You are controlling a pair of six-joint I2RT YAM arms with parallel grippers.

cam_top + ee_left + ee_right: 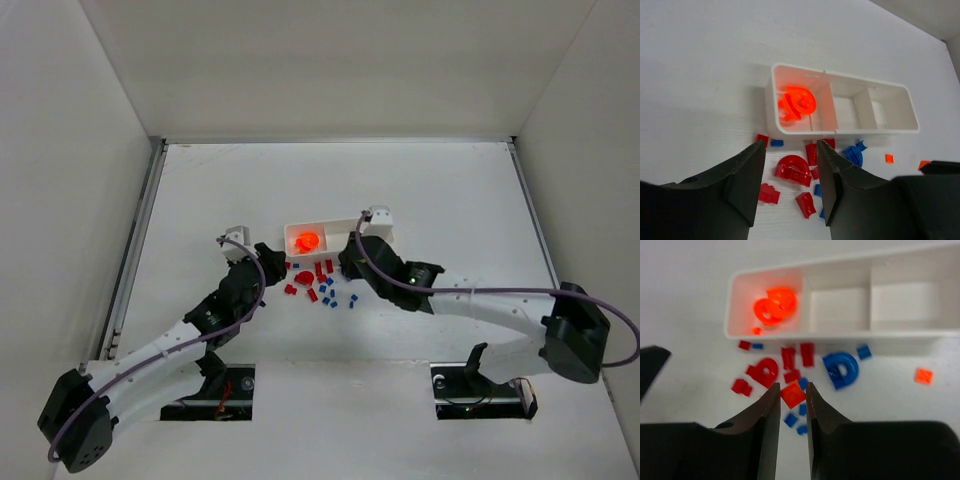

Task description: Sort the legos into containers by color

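Two arms reach from the near edge toward the middle of the table (pixel 450 190). The left arm (pixel 170 345) rises diagonally from its base at the near left, with its wrist angled down and to the right. The right arm (pixel 490 300) stretches low and leftward from its base at the near right, and its wrist bends toward the far side.

Both grippers hang over the legos (pixel 318 285), which are red, blue and orange pieces scattered on the table just near of the tray (pixel 850 335). The tray lies with its long side running left to right. Its left compartment holds bright orange round pieces (pixel 774 306).

The left gripper (pixel 790 146) has its fingers partly open. In its wrist view a red arch piece (pixel 792 168) lies on the table in the gap between them, touched by neither finger.

The right gripper (pixel 791 386) has its fingers drawn close together, pinching a small orange brick (pixel 792 394) by two opposite sides. A blue round piece (pixel 841 369) lies just to the right of it, near the tray wall. Another small orange piece (pixel 924 375) lies farther right, well apart from the rest.
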